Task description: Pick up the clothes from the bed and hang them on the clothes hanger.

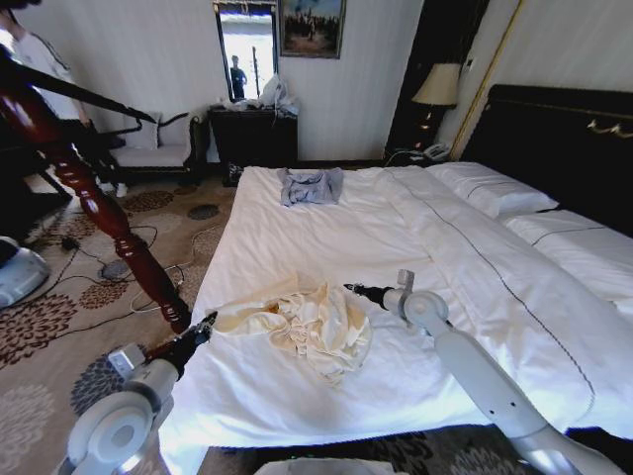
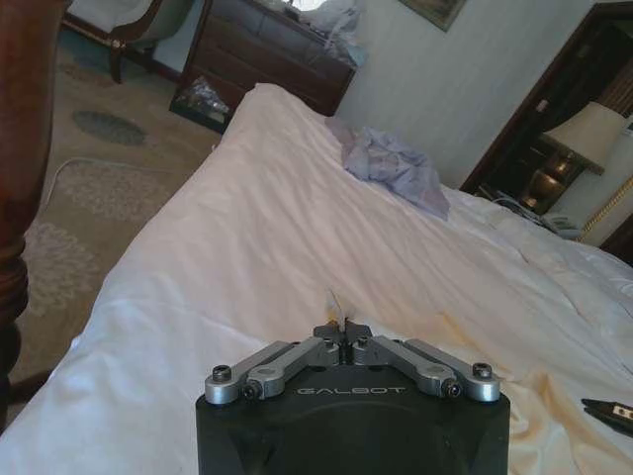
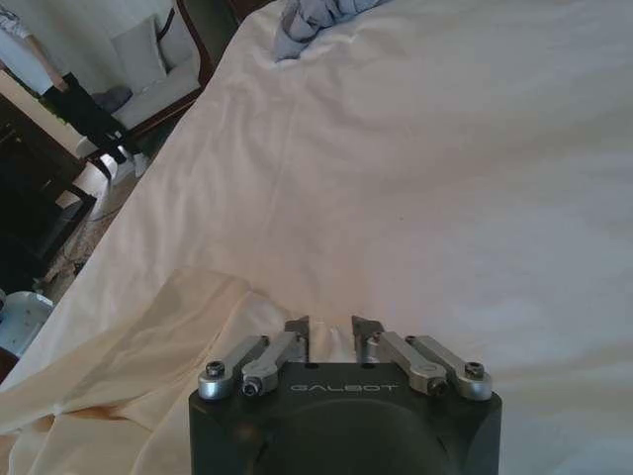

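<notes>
Clothes are bunched on the bed, pinched at one edge by the left claw, so the parted right claw can stay open while the left one lifts.

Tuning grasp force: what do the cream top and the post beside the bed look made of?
Cream top: thin soft woven fabric, slight sheen, bunched into fine folds; fibre unclear. Post: apparently turned wood, glossy reddish varnish, with highlights on its rounded beads.

Top: on the bed, near its foot edge
Left tool: at the top's left end
Right tool: at its right side
Small garment: farther up the bed
Post: left of the bed
</notes>
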{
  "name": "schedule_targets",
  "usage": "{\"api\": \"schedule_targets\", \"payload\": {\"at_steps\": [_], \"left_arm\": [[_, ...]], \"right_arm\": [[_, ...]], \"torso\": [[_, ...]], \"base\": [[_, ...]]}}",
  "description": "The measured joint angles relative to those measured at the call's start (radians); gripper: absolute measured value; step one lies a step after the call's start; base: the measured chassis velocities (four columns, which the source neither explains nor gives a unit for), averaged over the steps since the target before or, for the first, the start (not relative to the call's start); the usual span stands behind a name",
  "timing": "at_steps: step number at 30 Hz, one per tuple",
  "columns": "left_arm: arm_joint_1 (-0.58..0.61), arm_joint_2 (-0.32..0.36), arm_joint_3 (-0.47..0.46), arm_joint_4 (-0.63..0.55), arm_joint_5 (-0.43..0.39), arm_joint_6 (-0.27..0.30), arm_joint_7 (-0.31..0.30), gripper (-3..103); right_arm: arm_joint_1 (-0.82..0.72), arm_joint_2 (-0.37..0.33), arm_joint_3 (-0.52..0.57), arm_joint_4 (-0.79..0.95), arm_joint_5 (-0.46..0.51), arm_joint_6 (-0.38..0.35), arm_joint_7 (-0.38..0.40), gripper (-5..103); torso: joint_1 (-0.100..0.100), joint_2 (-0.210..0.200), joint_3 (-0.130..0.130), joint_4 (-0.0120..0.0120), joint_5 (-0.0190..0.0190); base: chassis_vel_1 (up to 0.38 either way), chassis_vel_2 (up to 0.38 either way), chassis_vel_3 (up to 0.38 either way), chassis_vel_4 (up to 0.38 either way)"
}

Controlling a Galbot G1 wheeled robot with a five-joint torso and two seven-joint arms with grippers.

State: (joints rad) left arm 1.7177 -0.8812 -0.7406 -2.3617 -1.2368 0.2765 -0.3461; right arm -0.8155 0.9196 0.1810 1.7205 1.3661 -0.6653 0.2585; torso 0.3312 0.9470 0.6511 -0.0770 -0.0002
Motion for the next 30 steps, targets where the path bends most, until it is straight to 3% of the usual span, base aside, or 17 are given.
{"api": "schedule_targets", "payload": {"at_steps": [2,3,4,5,6,9,11,12,15,16,17,21,22,26,27,30], "left_arm": [[-0.019,0.027,-0.001,-0.002,-0.001,0.0,-0.002,1],[-0.144,0.25,-0.032,-0.008,-0.05,-0.003,0.017,1],[-0.181,0.332,-0.04,-0.007,-0.068,-0.012,0.024,1],[-0.205,0.378,-0.04,-0.003,-0.079,-0.016,0.024,1],[-0.205,0.378,-0.04,-0.003,-0.079,-0.016,0.024,1],[-0.318,0.556,-0.034,0.023,-0.119,-0.022,0.037,1],[-0.422,0.645,-0.023,0.048,-0.15,-0.025,0.056,1],[-0.422,0.645,-0.023,0.048,-0.15,-0.025,0.056,1],[-0.575,0.795,-0.025,0.112,-0.216,-0.046,0.129,1],[-0.605,0.84,-0.033,0.132,-0.243,-0.055,0.15,1],[-0.605,0.84,-0.033,0.132,-0.243,-0.055,0.15,1],[-0.651,1.002,-0.096,0.218,-0.322,-0.104,0.24,1],[-0.651,1.002,-0.096,0.218,-0.322,-0.104,0.24,1],[-0.567,1.152,-0.232,0.303,-0.374,-0.143,0.3,1],[-0.567,1.152,-0.232,0.303,-0.374,-0.143,0.3,1],[-0.462,1.273,-0.382,0.37,-0.404,-0.164,0.323,1]], "right_arm": [[-0.003,0.003,0.007,0.0,-0.004,-0.002,0.001,27],[-0.033,0.027,0.085,0.027,-0.004,-0.002,0.018,43],[-0.047,0.026,0.11,0.048,0.003,-0.002,0.019,48],[-0.061,0.021,0.127,0.063,0.007,-0.001,0.018,54],[-0.061,0.021,0.127,0.063,0.007,-0.001,0.018,54],[-0.123,0.001,0.203,0.115,0.019,0.001,0.007,71],[-0.161,-0.001,0.251,0.144,0.022,0.002,0.003,77],[-0.161,-0.001,0.251,0.144,0.022,0.002,0.003,77],[-0.229,0.0,0.329,0.212,0.019,0.005,-0.002,92],[-0.249,-0.001,0.352,0.238,0.016,0.005,-0.004,92],[-0.249,-0.001,0.352,0.238,0.016,0.005,-0.004,92],[-0.302,0.004,0.425,0.323,-0.016,0.022,-0.021,100],[-0.302,0.004,0.425,0.323,-0.016,0.022,-0.021,100],[-0.321,0.009,0.487,0.386,-0.025,0.038,-0.028,100],[-0.321,0.009,0.487,0.386,-0.025,0.038,-0.028,100],[-0.335,0.006,0.528,0.414,-0.027,0.048,-0.028,100]], "torso": [[0.0,0.0,0.0,0.0003,-0.0001],[0.0,0.0,0.0,-0.0008,-0.0001],[0.0,0.0,0.0,-0.0005,0.0005],[0.0,0.0,0.0,0.0002,0.0003],[0.0,0.0,0.0,0.0002,0.0003],[0.0,0.0,0.0,-0.0004,0.0001],[0.0,0.0,0.0,-0.0006,-0.0002],[0.0,0.0,0.0,-0.0006,-0.0002],[0.0,0.0,0.0,-0.0006,0.0002],[0.0,0.0,0.0,-0.0006,0.0004],[0.0,0.0,0.0,-0.0006,0.0004],[0.0,0.0,0.0,0.0,-0.0004],[0.0,0.0,0.0,0.0,-0.0004],[0.0,0.0,0.0,-0.0002,-0.0001],[0.0,0.0,0.0,-0.0002,-0.0001],[0.0,0.0,0.0,0.0003,-0.0002]], "base": [[0.0,0.0,0.0,0.0],[0.0,0.0,0.0,0.0],[0.0,0.0,0.0,0.0],[0.0,0.0,0.0,0.0],[0.0,0.0,0.0,0.0],[0.0,0.0,0.0,0.0],[0.0,0.0,0.0,0.0],[0.0,0.0,0.0,0.0],[0.0,0.0,0.0,0.0],[0.0,0.0,0.0,0.0],[0.0,0.0,0.0,0.0],[0.0,0.0,0.0,0.0],[0.0,0.0,0.0,0.0],[0.0,0.0,0.0,0.0],[0.0,0.0,0.0,0.0],[0.0,0.0,0.0,0.0]]}}
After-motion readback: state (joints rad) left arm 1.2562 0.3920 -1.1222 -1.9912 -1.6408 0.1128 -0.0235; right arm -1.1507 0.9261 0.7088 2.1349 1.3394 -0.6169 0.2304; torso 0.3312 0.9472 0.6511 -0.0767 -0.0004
